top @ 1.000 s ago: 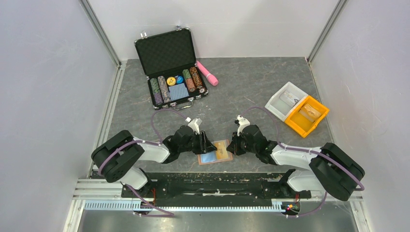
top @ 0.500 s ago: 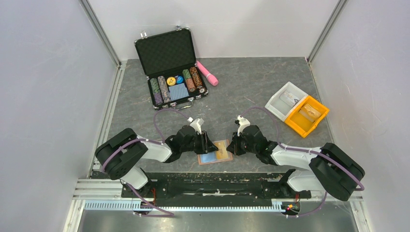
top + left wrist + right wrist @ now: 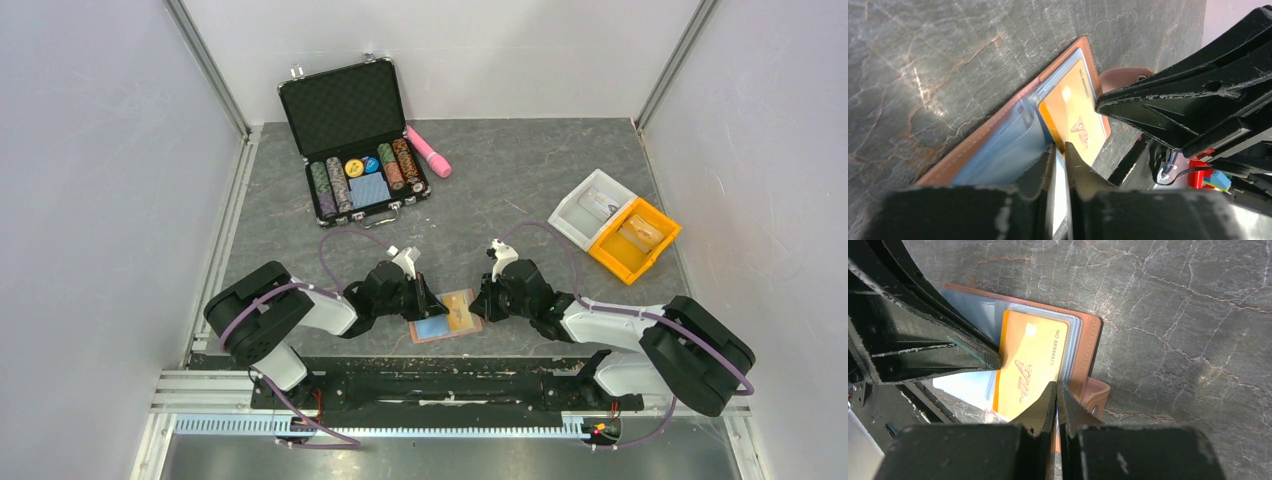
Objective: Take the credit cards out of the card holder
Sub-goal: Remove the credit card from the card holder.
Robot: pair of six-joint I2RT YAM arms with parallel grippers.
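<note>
The brown card holder point(image 3: 432, 327) lies open near the table's front edge, its light blue pockets up point(image 3: 998, 120) point(image 3: 1088, 350). An orange-yellow credit card point(image 3: 458, 312) point(image 3: 1073, 110) point(image 3: 1033, 355) sticks partly out of the right-hand pocket. From the left, my left gripper point(image 3: 428, 300) point(image 3: 1059, 147) comes in with its jaws nearly together on that card's left edge. On the other side, my right gripper point(image 3: 478, 303) point(image 3: 1056, 385) is shut on the holder's right edge, beside the closing tab point(image 3: 1095, 395). Any other cards are hidden.
An open black poker chip case point(image 3: 355, 135) stands at the back, a pink cylinder point(image 3: 428, 150) beside it. A white bin point(image 3: 592, 208) and a yellow bin point(image 3: 635, 238) sit at the right. The table's front edge runs just below the holder.
My left gripper has closed down and edged slightly right onto the card's edge. The right gripper and the holder have stayed put.
</note>
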